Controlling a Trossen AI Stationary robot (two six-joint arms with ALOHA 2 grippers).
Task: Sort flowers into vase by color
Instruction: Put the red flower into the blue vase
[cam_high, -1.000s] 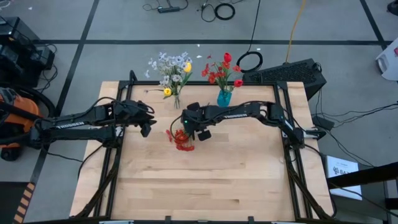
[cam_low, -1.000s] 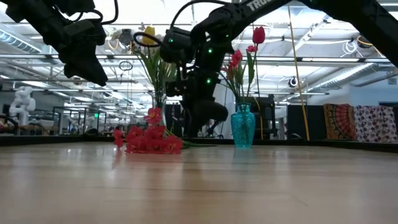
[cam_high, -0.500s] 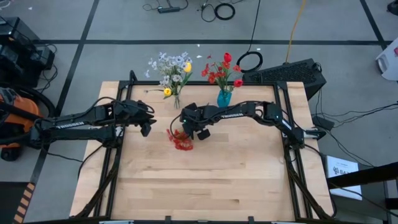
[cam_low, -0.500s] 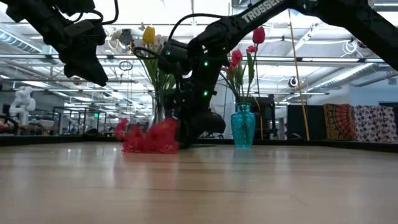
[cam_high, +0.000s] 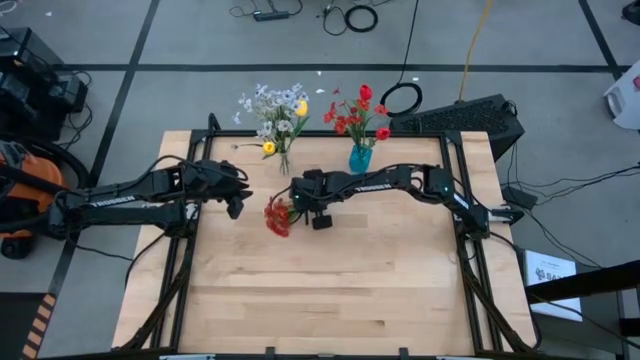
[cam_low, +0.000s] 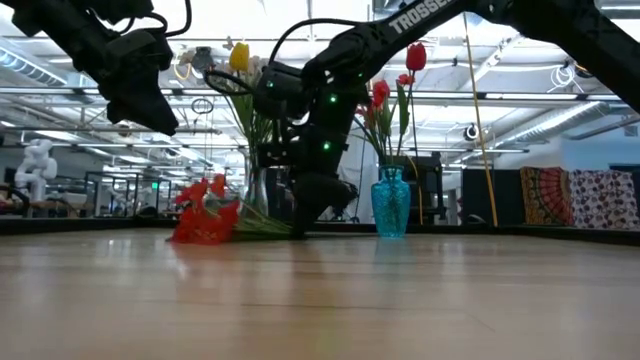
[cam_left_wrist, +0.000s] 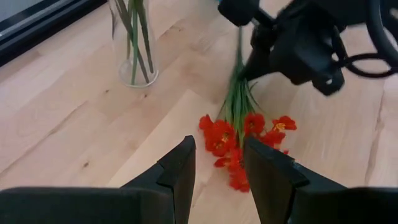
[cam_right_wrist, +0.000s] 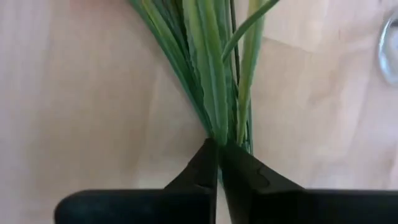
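Pale wood surface (cam_high: 330, 290) sat on a dark frame, with grey floor and loose cables around it; the low view looked across into a lit workshop hall.

Right hand (cam_high: 298, 207) reached in from the right side across the middle of the surface, arm stretched long and low, wrist tipped down so the fingertips met the wood. Its fingers (cam_right_wrist: 208, 163) were pressed together, pinching the green stems of the red spray (cam_high: 277, 215) close to where the leaves bunch. Blossoms of that spray lay toward the left arm, resting on the surface in the low view, stems (cam_right_wrist: 214, 74) fanning away from the pinch point.

Left hand (cam_high: 236, 206) hovered above the surface, just left of the red blossoms and not touching them, arm extended from the left edge. Its fingers (cam_left_wrist: 180, 171) were spread apart with nothing between them; the red spray lay ahead of them.

Clear vase (cam_high: 284, 163) stood near the far edge, holding pale white sprays and yellow tulips (cam_high: 268, 147). Teal vase (cam_high: 360, 157) stood to its right, well apart, holding red tulips (cam_high: 365, 95) and red small blossoms. Both vases were upright.
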